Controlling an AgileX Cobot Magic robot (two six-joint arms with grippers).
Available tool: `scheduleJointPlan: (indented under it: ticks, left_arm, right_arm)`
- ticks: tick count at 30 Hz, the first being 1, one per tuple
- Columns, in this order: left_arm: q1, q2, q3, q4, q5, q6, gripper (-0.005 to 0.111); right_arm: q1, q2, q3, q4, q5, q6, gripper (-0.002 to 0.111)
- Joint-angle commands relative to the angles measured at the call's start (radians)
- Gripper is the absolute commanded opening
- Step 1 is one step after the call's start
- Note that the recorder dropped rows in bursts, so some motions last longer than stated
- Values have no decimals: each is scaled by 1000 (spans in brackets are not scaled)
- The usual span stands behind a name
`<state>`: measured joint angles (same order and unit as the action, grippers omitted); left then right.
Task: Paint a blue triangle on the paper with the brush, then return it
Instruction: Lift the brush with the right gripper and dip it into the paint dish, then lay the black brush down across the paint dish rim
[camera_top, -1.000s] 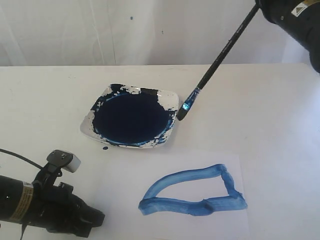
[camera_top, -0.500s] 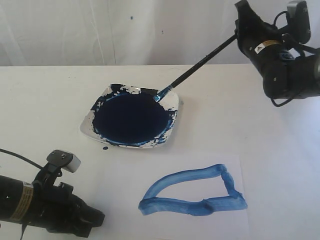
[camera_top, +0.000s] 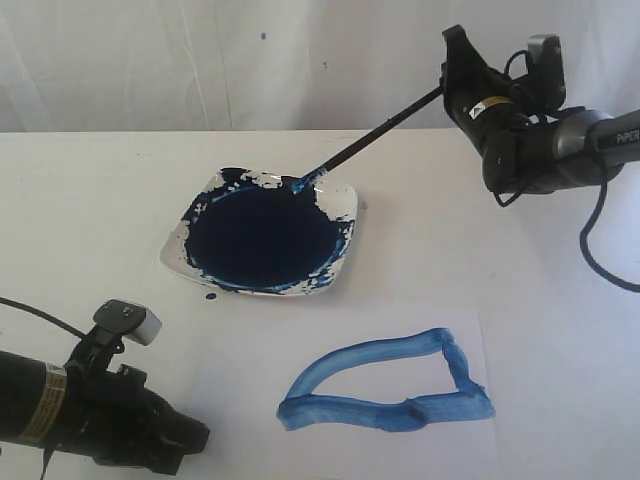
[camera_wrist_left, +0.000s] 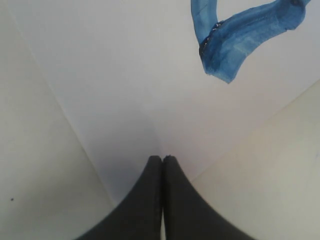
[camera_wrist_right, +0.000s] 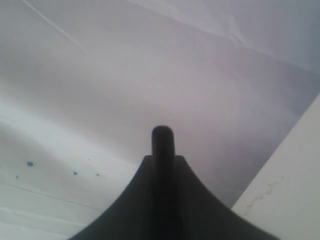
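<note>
The blue triangle (camera_top: 370, 352) is a thick, uneven outline on the paper (camera_top: 385, 380) at the front right; one of its corners also shows in the left wrist view (camera_wrist_left: 235, 45). My right gripper (camera_top: 450, 85), at the back right, is shut on the top of the black brush (camera_top: 385, 128). The handle end (camera_wrist_right: 162, 136) pokes out between the jaws (camera_wrist_right: 163, 157). The brush slants down to the left, and its tip (camera_top: 305, 183) touches the far rim of the paint dish (camera_top: 343, 200). My left gripper (camera_wrist_left: 162, 159) is shut and empty over a paper corner (camera_wrist_left: 125, 100), at the front left (camera_top: 195, 437).
The square white dish holds a pool of dark blue paint (camera_top: 262, 235). A small blue drop (camera_top: 210, 297) lies on the white table in front of it. A white cloth hangs behind the table. A black cable (camera_top: 600, 250) trails from the right arm.
The right gripper came down and to the left, laying the brush flatter. The tip moved from beside the dish's right edge to its far rim. The left arm stayed still.
</note>
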<state>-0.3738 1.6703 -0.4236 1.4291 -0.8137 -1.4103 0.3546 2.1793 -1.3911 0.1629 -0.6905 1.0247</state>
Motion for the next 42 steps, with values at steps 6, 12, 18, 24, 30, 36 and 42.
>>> scheduleJointPlan:
  ticks: [6,12,18,24,30,36,42]
  left_arm:
    - [-8,0,4,14,29,4,0]
    - [-8,0,4,14,29,4,0]
    - [-8,0,4,14,29,4,0]
    - [-8,0,4,14,29,4,0]
    - [-8,0,4,14,29,4,0]
    - [-8,0,4,14,29,4,0]
    - [-8,0,4,14,29,4,0]
  right_arm:
    - [-6,53,-15,-2,79,8,0]
    - [-6,79,-15,-16,148,8,0]
    - [-6,81,-15,-34,201,8,0]
    - [-4,81,-15,-34,226,8,0]
    - [23,83,-15,-32,223,3,0]
    - [26,105,-15,-32,213,3,0]
    - [35,118,-15,-32,214,3,0]
